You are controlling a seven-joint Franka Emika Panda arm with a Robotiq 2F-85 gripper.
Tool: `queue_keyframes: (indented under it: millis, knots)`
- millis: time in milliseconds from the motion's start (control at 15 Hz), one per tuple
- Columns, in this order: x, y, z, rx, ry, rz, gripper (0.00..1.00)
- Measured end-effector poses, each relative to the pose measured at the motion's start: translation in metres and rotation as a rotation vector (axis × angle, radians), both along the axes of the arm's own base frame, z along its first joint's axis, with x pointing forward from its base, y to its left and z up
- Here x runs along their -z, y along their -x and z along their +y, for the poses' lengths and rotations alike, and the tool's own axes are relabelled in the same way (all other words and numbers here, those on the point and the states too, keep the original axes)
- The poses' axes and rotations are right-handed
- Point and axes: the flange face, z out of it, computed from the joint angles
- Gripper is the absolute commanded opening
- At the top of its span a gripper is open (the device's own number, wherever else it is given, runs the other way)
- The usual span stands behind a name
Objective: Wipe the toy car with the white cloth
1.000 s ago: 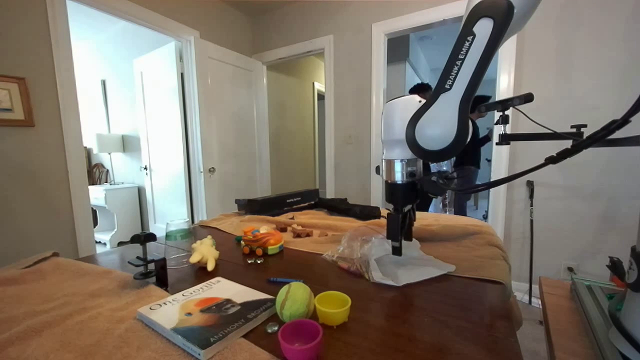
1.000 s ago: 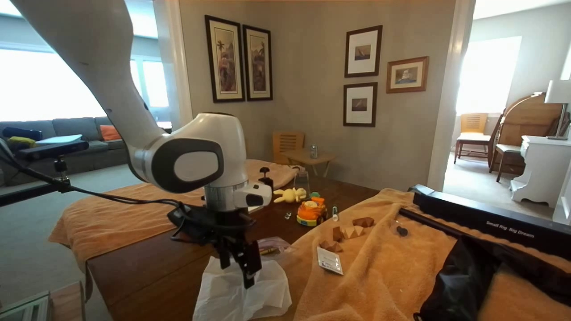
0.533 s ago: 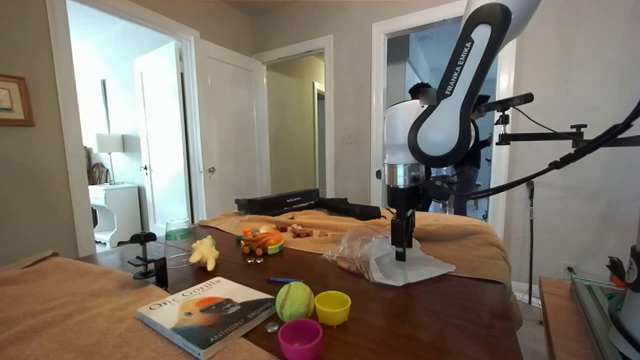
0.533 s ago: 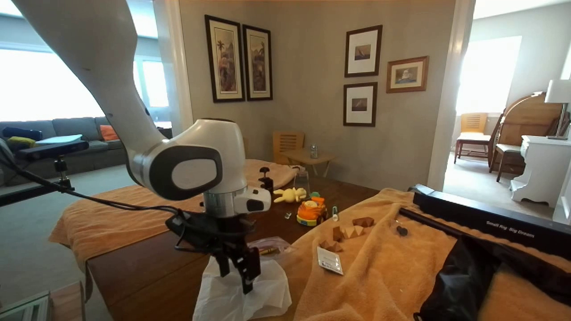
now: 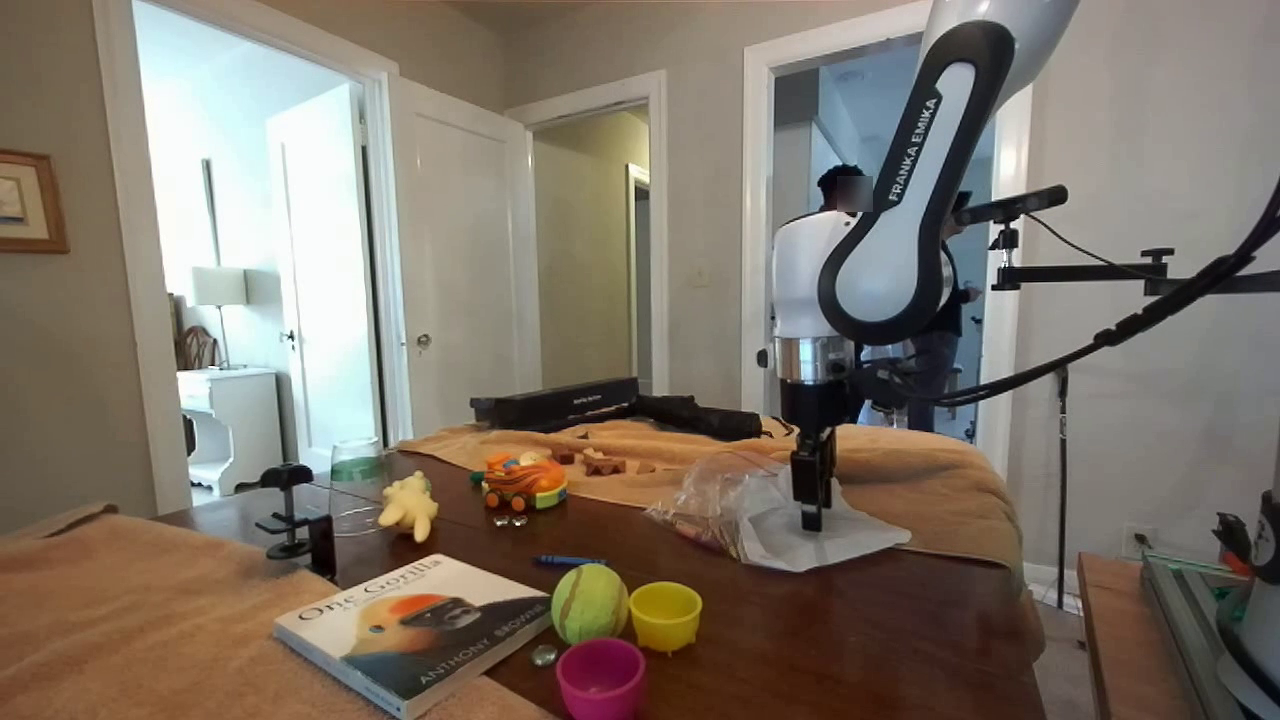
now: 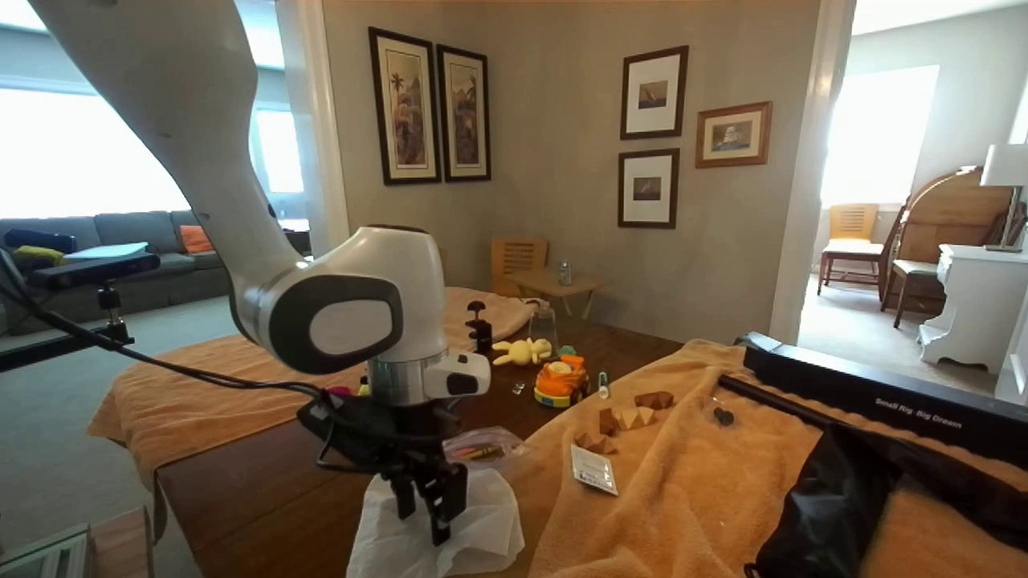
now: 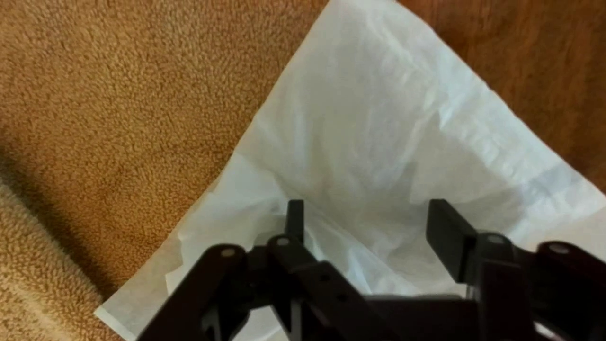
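Part of the white cloth (image 7: pixel 369 123) lies hidden behind the gripper (image 7: pixel 368 213) in the wrist view, where the right edge crops it; whether the fingertips (image 7: pixel 445 232) touch it cannot be told. The top edge cuts off the arm (image 6: pixel 185 136) in both exterior views. In an exterior view the bottom edge crops the pink cup (image 5: pixel 600 680), and the arm mostly hides a person (image 5: pixel 838 180), face blurred.

In an exterior view we see the toy car (image 5: pixel 525 483) on the table (image 5: pixel 850 640), before the far towel (image 5: pixel 930 485), the plush toy (image 5: pixel 409 505) to its left and, to its right, the cloth (image 5: pixel 775 545) across table and that towel. Nearer, we find the book (image 5: pixel 412 632) partly on the near towel (image 5: pixel 150 620); right of it, the ball (image 5: pixel 590 603), with the far cup (image 5: pixel 666 617) beside and the near cup (image 5: pixel 600 682) before it.
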Motion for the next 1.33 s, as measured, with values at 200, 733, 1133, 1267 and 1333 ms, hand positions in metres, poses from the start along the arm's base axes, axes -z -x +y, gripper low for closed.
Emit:
queue_keyframes:
  millis: [200, 733, 1133, 1267, 1333]
  knots:
    - [0.0023, 0.0010, -0.0022, 0.004, 0.000, 0.005, 0.44]
    - [0.0038, 0.0013, -0.0029, 0.003, 0.000, 0.005, 0.00]
    - [0.0031, 0.0003, -0.0023, -0.008, -0.001, -0.002, 0.00]
    - [0.0028, 0.0000, -0.0007, -0.019, -0.001, -0.003, 0.00]
    - [0.0020, -0.0003, 0.0014, -0.026, -0.002, -0.004, 0.00]
